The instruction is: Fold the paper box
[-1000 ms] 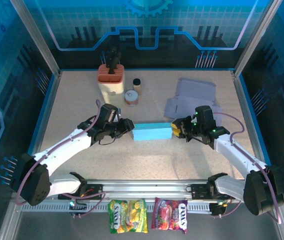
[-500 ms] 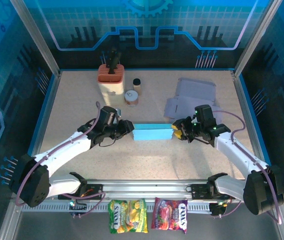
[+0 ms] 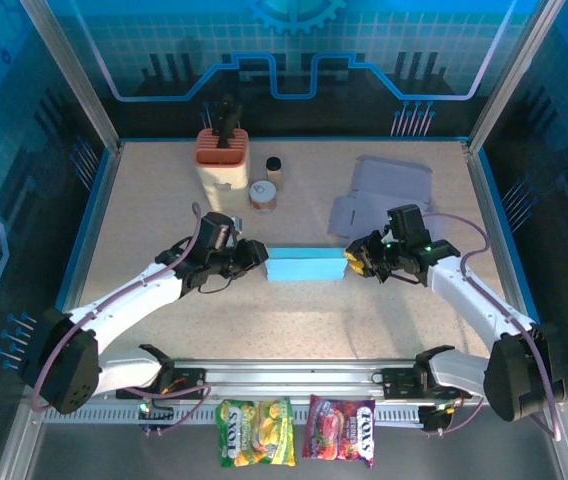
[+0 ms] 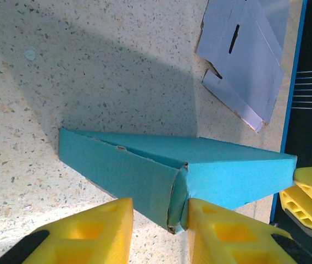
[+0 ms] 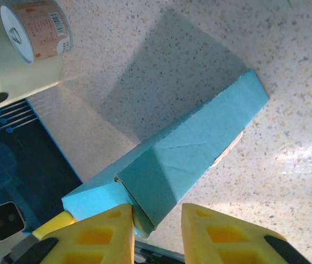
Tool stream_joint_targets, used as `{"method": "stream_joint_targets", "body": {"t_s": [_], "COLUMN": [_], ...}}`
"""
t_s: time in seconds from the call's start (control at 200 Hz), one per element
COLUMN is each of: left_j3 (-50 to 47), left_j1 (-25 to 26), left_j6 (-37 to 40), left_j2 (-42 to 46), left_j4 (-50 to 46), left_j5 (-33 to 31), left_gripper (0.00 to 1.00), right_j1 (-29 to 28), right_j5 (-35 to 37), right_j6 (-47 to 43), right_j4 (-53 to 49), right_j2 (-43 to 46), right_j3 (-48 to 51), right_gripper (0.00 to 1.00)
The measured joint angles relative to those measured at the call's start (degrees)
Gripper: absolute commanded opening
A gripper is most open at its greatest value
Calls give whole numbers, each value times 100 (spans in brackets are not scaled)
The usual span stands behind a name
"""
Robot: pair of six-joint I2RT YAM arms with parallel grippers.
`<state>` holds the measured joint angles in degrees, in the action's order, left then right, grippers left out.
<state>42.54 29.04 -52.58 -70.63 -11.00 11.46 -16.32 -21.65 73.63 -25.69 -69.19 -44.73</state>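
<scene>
1. The box [image 3: 305, 265] lies mid-frame on the table with one arm at each end, probably to press the end flaps shut.
2. The left gripper [image 3: 260, 253] is spread and straddles the box's left end, with a gap at one finger.
3. The right gripper [image 3: 352, 262] straddles the right end; I cannot tell whether it pinches.
4. At bottom centre, the red pack [image 3: 342, 430] seems to read "FOX'S". The can [image 5: 35, 27] label is unreadable.

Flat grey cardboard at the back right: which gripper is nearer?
Right. The right gripper sits just short of the flat grey cardboard, at the blue box's right end; the left gripper is at the box's other end.
</scene>
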Motion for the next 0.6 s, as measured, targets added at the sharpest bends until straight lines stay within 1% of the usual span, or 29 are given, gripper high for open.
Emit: {"method": "stream_joint_targets", "body": {"t_s": [0.185, 0.32, 0.375, 0.445, 0.49, 0.595], "left_j3": [0, 0, 0, 0, 0, 0], "left_j1": [-7, -7, -7, -7, -4, 13], "left_j6": [4, 20, 22, 42, 59, 116], "left_j2": [-35, -52, -57, -57, -57, -57], "left_j4": [42, 66, 68, 70, 74, 81], "left_j5": [0, 0, 2, 0, 0, 0], "left_gripper": [31, 30, 30, 30, 29, 29], "right_j1": [26, 26, 26, 24, 24, 24], "right_j5": [59, 85, 103, 111, 133, 195], "right_j6": [-501, -669, -708, -750, -798, -826], "right_j4": [-197, -262, -310, -382, -483, -752], "right_j2": [-420, -411, -380, -339, -317, -210], "right_j3": [-358, -380, -402, -426, -459, -466], "right_gripper": [17, 17, 20, 26, 32, 49]}}
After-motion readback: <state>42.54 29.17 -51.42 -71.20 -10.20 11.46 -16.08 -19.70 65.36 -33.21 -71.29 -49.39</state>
